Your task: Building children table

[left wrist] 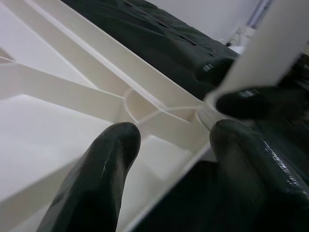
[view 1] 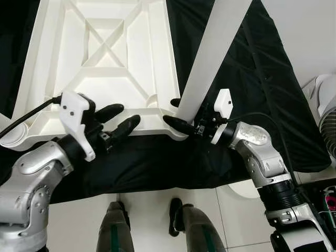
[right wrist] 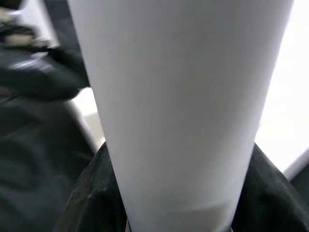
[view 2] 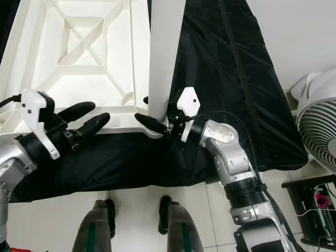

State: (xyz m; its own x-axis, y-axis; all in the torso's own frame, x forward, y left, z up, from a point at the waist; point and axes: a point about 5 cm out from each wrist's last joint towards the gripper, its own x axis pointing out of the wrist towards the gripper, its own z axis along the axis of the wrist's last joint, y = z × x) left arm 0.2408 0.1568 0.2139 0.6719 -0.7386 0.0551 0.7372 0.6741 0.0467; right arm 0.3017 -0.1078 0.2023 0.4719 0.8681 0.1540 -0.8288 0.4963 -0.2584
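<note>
While the white plastic tabletop (view 1: 100, 58) lies upside down on a black cloth (view 1: 252, 79), its ribbed underside with crossed braces facing up, the left gripper (view 1: 119, 119) hovers at the near edge of the tabletop with its two black fingers (left wrist: 96, 179) spread apart and nothing between them. One finger sits over the white rim and the other just outside it, above the cloth. Further right, at the near right corner of the tabletop, a long white plastic table leg (view 1: 210, 58) stands with its lower end at the round corner socket (left wrist: 205, 113). The right gripper (view 1: 178, 118) clamps the base of this leg, a black finger on each side. At the far right, a white fan (view 2: 317, 121) stands on the tiled floor (view 1: 157, 202).
</note>
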